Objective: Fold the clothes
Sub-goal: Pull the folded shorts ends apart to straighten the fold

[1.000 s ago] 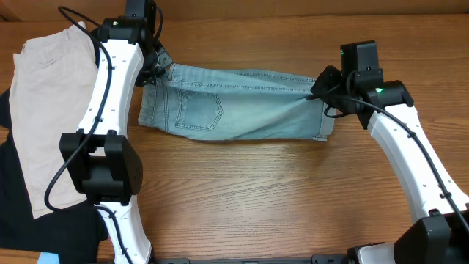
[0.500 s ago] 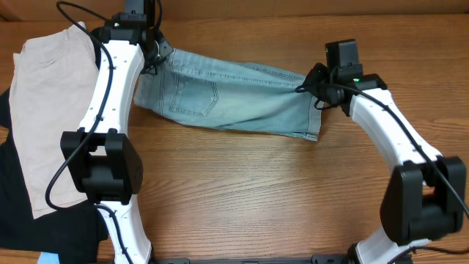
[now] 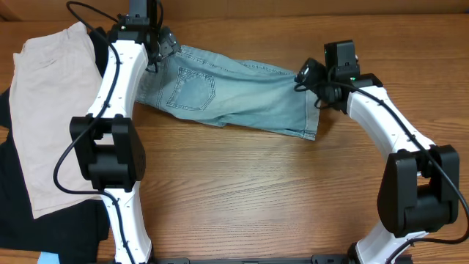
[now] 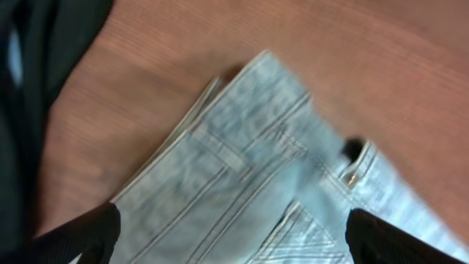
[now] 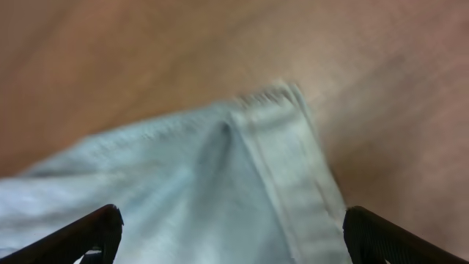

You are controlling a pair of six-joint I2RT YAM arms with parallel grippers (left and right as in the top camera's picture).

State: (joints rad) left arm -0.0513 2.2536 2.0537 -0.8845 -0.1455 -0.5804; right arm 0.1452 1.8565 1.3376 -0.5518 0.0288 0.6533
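Observation:
The clothes (image 3: 234, 99), light-blue denim shorts folded in half lengthwise, lie slanted across the back of the wooden table (image 3: 242, 198), with a stitched back pocket facing up. My left gripper (image 3: 163, 44) hangs over the waistband end, open. In the left wrist view the waistband corner and a belt loop of the clothes (image 4: 242, 169) lie flat below my left gripper (image 4: 234, 236), between its spread fingers (image 4: 91, 231). My right gripper (image 3: 302, 75) is over the cuffed hem end, open. The right wrist view shows the blurred cuff (image 5: 286, 169) under my right gripper (image 5: 234, 235), nothing pinched.
Beige shorts (image 3: 51, 110) lie spread at the far left, partly over a black garment (image 3: 15, 205) at the front left. The black garment (image 4: 29, 88) also shows left of the denim in the left wrist view. The table's back edge runs just behind both grippers.
Both grippers went from shut on the denim to open and let it go. The shorts have been drawn back and left and now lie tilted. The right arm moved down.

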